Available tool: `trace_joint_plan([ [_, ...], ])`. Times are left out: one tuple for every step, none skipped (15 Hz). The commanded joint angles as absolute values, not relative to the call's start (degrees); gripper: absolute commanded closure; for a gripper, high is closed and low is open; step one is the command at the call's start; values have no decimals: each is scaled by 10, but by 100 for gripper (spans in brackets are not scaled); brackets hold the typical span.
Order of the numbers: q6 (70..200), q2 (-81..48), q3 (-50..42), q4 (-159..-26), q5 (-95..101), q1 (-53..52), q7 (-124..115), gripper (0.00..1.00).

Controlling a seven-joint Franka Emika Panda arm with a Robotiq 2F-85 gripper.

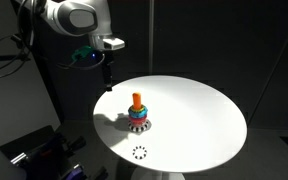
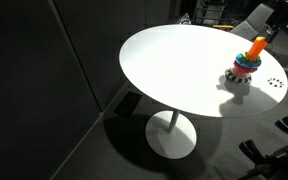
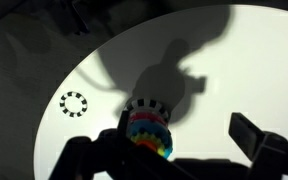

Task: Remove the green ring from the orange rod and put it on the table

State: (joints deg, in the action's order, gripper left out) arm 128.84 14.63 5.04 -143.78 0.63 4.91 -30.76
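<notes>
The ring toy stands on the round white table [image 1: 199, 110], with the orange rod [image 1: 137, 99] rising from a stack of coloured rings on a black-and-white base [image 3: 147, 107]. In the wrist view the green ring [image 3: 165, 151] shows at the near end of the stack; in both exterior views it shows as a thin band under the rod. My gripper [image 1: 108, 82] hangs open and empty above the table's edge, up and to the side of the toy. In the wrist view its dark fingers [image 3: 164, 146] spread wide on either side of the stack, the left one right up against its edge in view, the right one well apart from it. The rod also shows in an exterior view [image 2: 257, 47].
A black-and-white dashed ring mark [image 1: 140, 152] lies flat on the table near the toy; it also shows in the wrist view [image 3: 73, 103] and an exterior view [image 2: 275, 83]. The surroundings are dark, with equipment beside the table [image 1: 34, 150].
</notes>
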Motion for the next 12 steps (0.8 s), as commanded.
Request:
trace_joint_plan([
  [1291,142,43,-1438,8,46,-308,0],
  [1293,139,41,-1438,8,47,-308,0],
  [1294,137,40,-1438,8,47,-308,0],
  [1294,136,40,-1438,8,47,-308,0],
  [1295,136,40,-1438,8,47,-308,0],
  [1295,137,40,-1438,8,47,-308,0],
  [1295,137,40,-1438,8,47,-308,0],
  [1295,136,40,-1438,8,47,-308,0],
  [1295,136,40,-1438,8,47,-308,0],
  [1308,135,43,-1443,19,50,-321,0],
  [1324,132,45,-1447,27,53,-330,0],
  [1337,129,45,-1450,31,54,-334,0],
])
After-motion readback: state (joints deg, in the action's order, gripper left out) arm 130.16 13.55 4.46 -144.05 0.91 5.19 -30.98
